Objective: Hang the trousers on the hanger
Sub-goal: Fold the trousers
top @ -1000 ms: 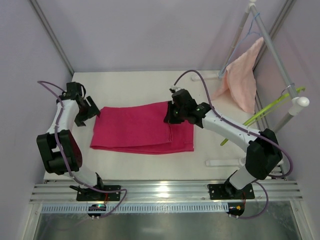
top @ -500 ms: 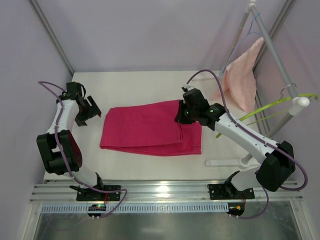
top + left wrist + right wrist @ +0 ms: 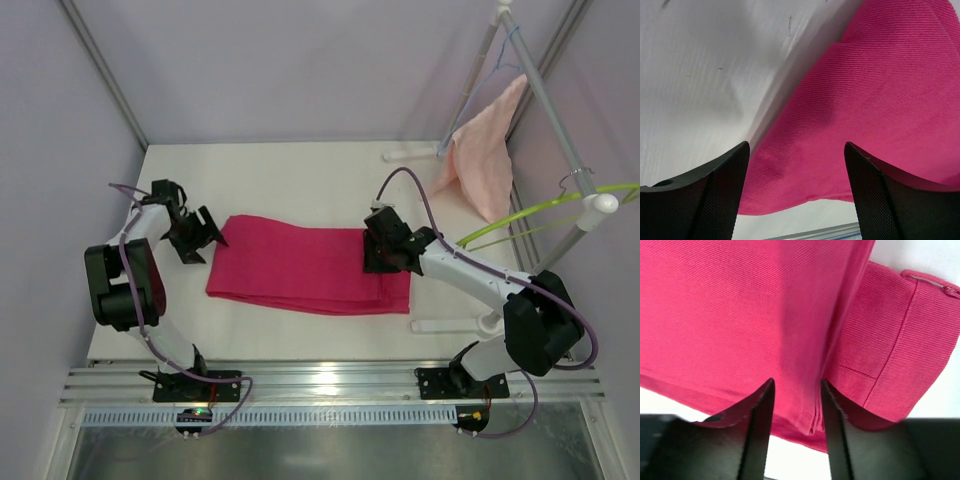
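Trousers (image 3: 300, 265) lie folded flat on the table (image 3: 280, 180). Left gripper (image 3: 796, 150) gapes wide at their end, empty. Right gripper (image 3: 795, 385), part-open over them, holds nothing.

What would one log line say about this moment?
trousers: folded on table | hanger: bare, far right | left jaws: open | right jaws: parted over trousers

White table (image 3: 290, 170), folded magenta trousers (image 3: 300, 265) lying flat across its middle
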`<state>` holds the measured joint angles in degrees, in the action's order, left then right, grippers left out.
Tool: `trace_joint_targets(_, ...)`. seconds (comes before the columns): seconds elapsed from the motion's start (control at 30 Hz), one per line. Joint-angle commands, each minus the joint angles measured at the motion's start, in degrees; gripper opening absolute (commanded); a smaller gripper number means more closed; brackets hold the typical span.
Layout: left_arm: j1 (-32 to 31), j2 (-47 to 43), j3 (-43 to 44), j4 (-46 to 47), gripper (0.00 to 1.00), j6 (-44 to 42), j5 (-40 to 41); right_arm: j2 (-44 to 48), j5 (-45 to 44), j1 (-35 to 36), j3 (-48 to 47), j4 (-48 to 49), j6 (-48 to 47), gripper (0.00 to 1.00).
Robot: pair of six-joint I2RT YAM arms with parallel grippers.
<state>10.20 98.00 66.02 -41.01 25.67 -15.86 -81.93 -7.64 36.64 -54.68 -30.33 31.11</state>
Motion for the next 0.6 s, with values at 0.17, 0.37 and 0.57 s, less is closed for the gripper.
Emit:
trace_joint_targets(0.17, -1.0, 3.6, 0.8, 2.6, 0.77, 0.0, -3.6, -2.6, -4.1, -0.1, -2.1, 1.8, -1.4, 0.57)
trace_joint_targets(0.37, -1.0, 5.2, 2.8, 0.6, 0.27, -1.1, -1.6, -3.7, -1.6, 0.3, -6.0, 0.8, -2.9, 0.60)
trace_joint_targets(0.57, 3.3, 3.3, 5.7, -4.1, 0.00, -1.1, 13.5, -5.7, 4.4, 4.2, -8.8, 5.5, -7.4, 0.65)
